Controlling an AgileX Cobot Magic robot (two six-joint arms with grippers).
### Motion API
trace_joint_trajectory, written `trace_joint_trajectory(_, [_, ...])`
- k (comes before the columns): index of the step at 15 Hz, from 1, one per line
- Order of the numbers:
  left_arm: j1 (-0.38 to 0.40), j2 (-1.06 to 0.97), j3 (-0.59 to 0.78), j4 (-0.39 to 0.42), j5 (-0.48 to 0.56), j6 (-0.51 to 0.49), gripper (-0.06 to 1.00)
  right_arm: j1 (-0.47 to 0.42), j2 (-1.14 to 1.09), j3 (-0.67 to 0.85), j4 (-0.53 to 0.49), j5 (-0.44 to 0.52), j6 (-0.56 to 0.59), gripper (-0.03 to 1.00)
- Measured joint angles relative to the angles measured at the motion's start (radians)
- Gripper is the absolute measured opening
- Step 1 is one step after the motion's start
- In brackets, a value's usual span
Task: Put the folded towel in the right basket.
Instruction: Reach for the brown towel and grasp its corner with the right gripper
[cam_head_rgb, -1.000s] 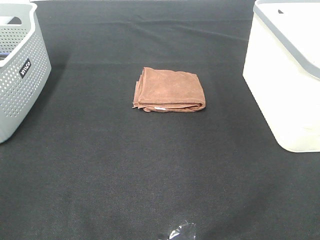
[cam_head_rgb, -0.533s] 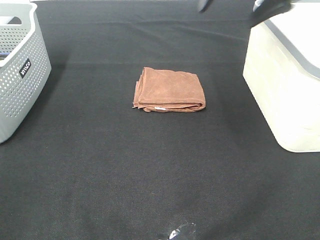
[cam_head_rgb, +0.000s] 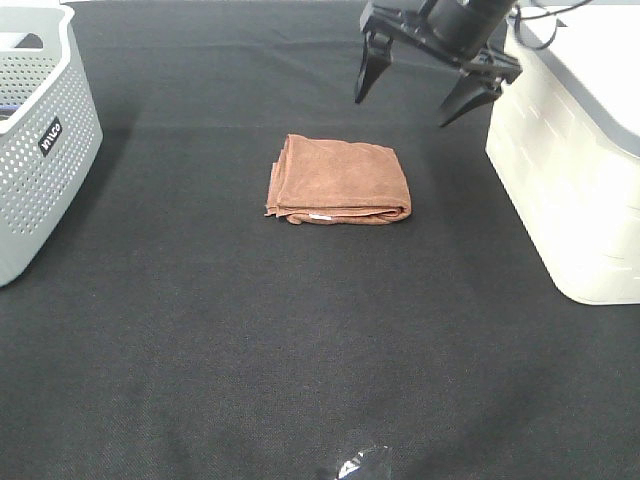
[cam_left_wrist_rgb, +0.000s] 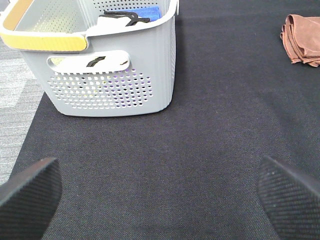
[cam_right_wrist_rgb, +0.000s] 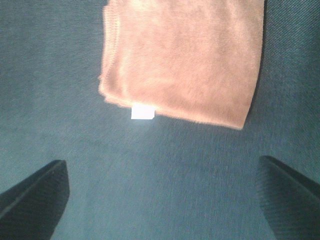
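The folded brown towel lies flat on the black cloth in the middle of the table. It also shows in the right wrist view, with a small white tag at one edge, and far off in the left wrist view. My right gripper hangs open and empty above and behind the towel, next to the white right basket. In its wrist view its fingers spread wide. My left gripper is open and empty near the grey basket.
The grey perforated left basket stands at the left edge and holds a blue item and black straps. A small shiny scrap lies at the front edge of the cloth. The table edge shows beside the grey basket.
My right arm has come into the exterior high view from the top right and moved down toward the towel with its jaws open. The towel has not moved.
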Motion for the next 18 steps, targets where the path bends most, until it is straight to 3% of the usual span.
trace_joint_trajectory(5, [0.000, 0.000, 0.000, 0.000, 0.000, 0.000, 0.99, -0.014, 0.089, -0.015, -0.009, -0.018, 0.000, 0.97])
trace_joint_trajectory(10, [0.000, 0.000, 0.000, 0.000, 0.000, 0.000, 0.99, -0.103, 0.136, -0.035, 0.017, -0.007, -0.002, 0.96])
trace_joint_trajectory(18, [0.000, 0.000, 0.000, 0.000, 0.000, 0.000, 0.99, -0.130, 0.135, -0.037, 0.033, 0.001, -0.025, 0.95])
